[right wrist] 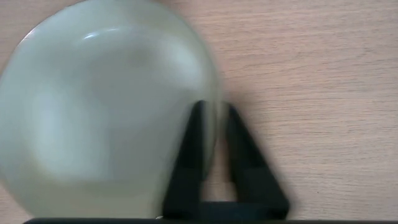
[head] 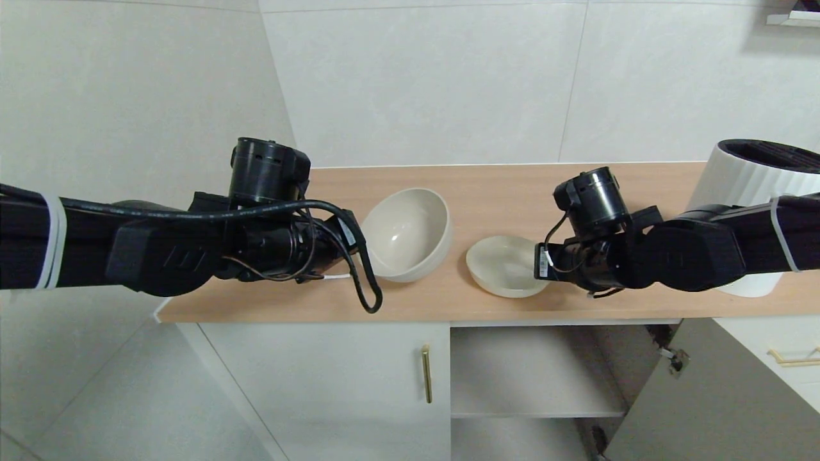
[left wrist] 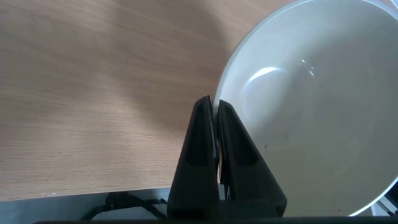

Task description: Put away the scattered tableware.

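My left tool (left wrist: 214,106) pinches the rim of the large cream ceramic bowl (head: 410,234), which is tilted near the front of the wooden bench (head: 512,192). Just beside it, my right tool (right wrist: 215,115) clamps the rim of the small pale shallow dish (head: 503,266).

head: high, forward-down | wrists: close, downward | shared: deep bowl (head: 407,234), shallow bowl (head: 503,266)

A large bowl (head: 410,234) lies tipped on the wooden worktop (head: 500,192), its hollow facing outward. Just beside it, a small bowl (head: 503,264) tilts too. Below, a cupboard (head: 532,371) stands open.
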Robot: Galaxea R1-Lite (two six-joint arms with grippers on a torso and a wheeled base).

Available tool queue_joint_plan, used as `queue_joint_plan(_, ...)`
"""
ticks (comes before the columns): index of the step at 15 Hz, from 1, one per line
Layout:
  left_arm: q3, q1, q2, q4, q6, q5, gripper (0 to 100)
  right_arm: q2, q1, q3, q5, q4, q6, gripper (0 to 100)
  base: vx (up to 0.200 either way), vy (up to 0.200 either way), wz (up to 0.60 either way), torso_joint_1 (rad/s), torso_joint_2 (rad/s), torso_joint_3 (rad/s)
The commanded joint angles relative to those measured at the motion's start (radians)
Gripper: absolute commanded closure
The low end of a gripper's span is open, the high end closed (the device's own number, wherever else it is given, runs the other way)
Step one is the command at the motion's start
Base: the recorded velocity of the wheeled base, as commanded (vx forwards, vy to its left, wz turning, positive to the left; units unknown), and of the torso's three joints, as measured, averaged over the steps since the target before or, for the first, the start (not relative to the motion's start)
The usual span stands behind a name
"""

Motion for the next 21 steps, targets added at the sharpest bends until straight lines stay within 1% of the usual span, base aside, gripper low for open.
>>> queue_joint_plan(1, 0.001, 0.000, -0.004, 0.000, 0.000, 0.000, 100, -0.003, 0.000, 0.000, 0.000, 0.000, -0.001, 100, 0.000, 0.000, 0.00, 0.000, 0.00, 0.000)
queue_joint_plan(4, 0.003, 0.000, -0.012, 0.000, 0.000, 0.000, 100, -0.014, -0.001, 0.000, 0.003, 0.000, -0.001, 100, 0.000, 0.000, 0.00, 0.000, 0.00, 0.000)
queue_joint_plan(7, 0.020, 0.000, -0.050, 0.000, 0.000, 0.001, 100, -0.084, -0.003, 0.021, 0.028, 0.020, 0.001, 100, 0.000, 0.000, 0.00, 0.000, 0.00, 0.000)
queue_joint_plan(8, 0.050, 0.000, -0.099, 0.000, 0.003, 0.000, 100, -0.172, -0.003, 0.057, 0.095, 0.049, 0.001, 100, 0.000, 0.000, 0.00, 0.000, 0.00, 0.000)
queue_joint_plan(9, 0.106, 0.000, -0.165, -0.002, 0.007, -0.002, 100, -0.262, -0.003, 0.092, 0.178, 0.089, 0.001, 100, 0.000, 0.000, 0.00, 0.000, 0.00, 0.000)
queue_joint_plan(10, 0.150, 0.001, -0.220, -0.003, 0.015, -0.006, 100, -0.330, -0.009, 0.126, 0.222, 0.125, 0.001, 100, 0.000, 0.000, 0.00, 0.000, 0.00, 0.000)
queue_joint_plan(12, 0.239, 0.001, -0.331, -0.002, 0.073, -0.010, 100, -0.445, -0.015, 0.184, 0.305, 0.186, -0.001, 100, 0.000, 0.000, 0.00, 0.000, 0.00, 0.000)
queue_joint_plan(14, 0.291, 0.001, -0.400, -0.002, 0.119, -0.014, 100, -0.500, -0.016, 0.228, 0.337, 0.201, -0.007, 100, 0.000, 0.000, 0.00, 0.000, 0.00, 0.000)
queue_joint_plan(15, 0.327, 0.001, -0.450, -0.002, 0.148, -0.037, 100, -0.535, -0.016, 0.281, 0.348, 0.198, -0.011, 100, 0.000, 0.000, 0.00, 0.000, 0.00, 0.000)
queue_joint_plan(16, 0.343, 0.001, -0.472, -0.002, 0.155, -0.060, 100, -0.549, -0.016, 0.307, 0.351, 0.197, -0.022, 100, 0.000, 0.000, 0.00, 0.000, 0.00, 0.000)
queue_joint_plan(18, 0.350, 0.001, -0.490, 0.000, 0.156, -0.091, 100, -0.558, -0.016, 0.333, 0.351, 0.197, -0.024, 100, 0.000, 0.000, 0.00, 0.000, 0.00, 0.000)
queue_joint_plan(20, 0.348, 0.001, -0.483, -0.002, 0.155, -0.092, 100, -0.553, -0.024, 0.356, 0.350, 0.194, -0.025, 100, 0.000, 0.000, 0.00, 0.000, 0.00, 0.000)
queue_joint_plan(21, 0.350, 0.001, -0.480, -0.002, 0.155, -0.094, 100, -0.550, -0.024, 0.356, 0.350, 0.194, -0.025, 100, -0.200, 0.000, 0.00, 0.012, 0.00, 0.002)
